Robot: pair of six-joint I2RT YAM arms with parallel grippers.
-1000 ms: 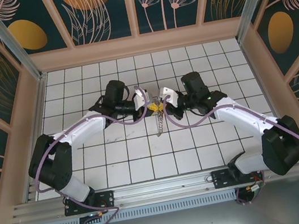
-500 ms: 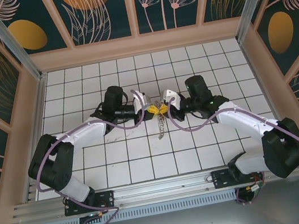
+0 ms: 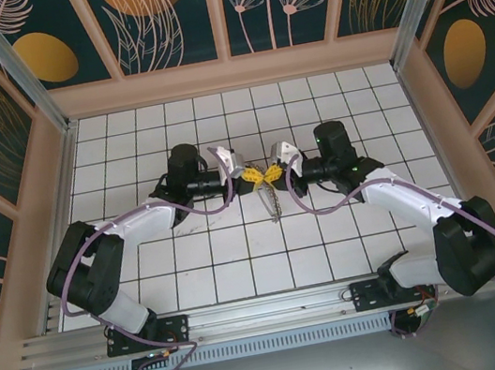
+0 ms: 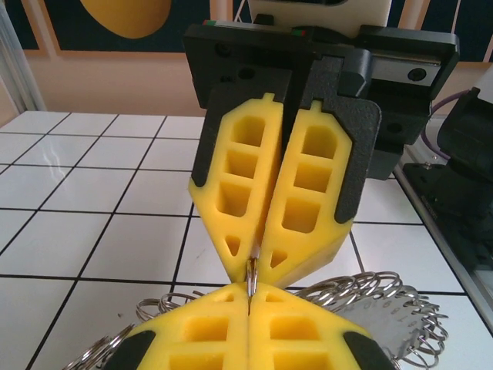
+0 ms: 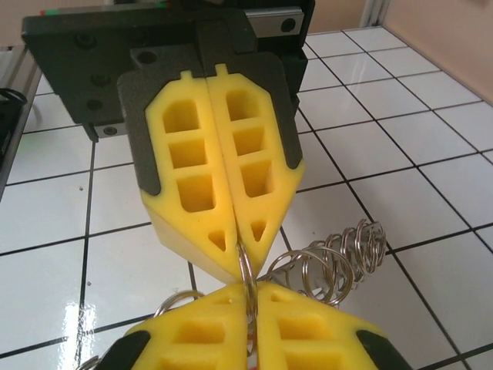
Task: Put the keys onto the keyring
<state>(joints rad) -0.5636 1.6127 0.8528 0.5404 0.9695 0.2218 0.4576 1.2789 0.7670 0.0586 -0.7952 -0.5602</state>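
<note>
Tips of my left gripper [image 3: 251,178] and right gripper [image 3: 275,172] met nose to nose, the left yellow-padded pair squeezed fully together and the right pair still closing on one thin silver wire keyring [image 4: 362,291], its bunched loops trailing down toward the white tiled table [image 3: 192,251]. I judged one side should hold firm while the other worked the wire apart.

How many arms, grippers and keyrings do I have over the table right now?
Arms: 2 (left arm, right arm)
Grippers: 2 (left gripper, right gripper), tip to tip, left shut on the keyring, right still closing on it
Keyring: 1, a bunch of linked metal rings hanging below the tips; single rings too tangled to count
Total: 5
</note>
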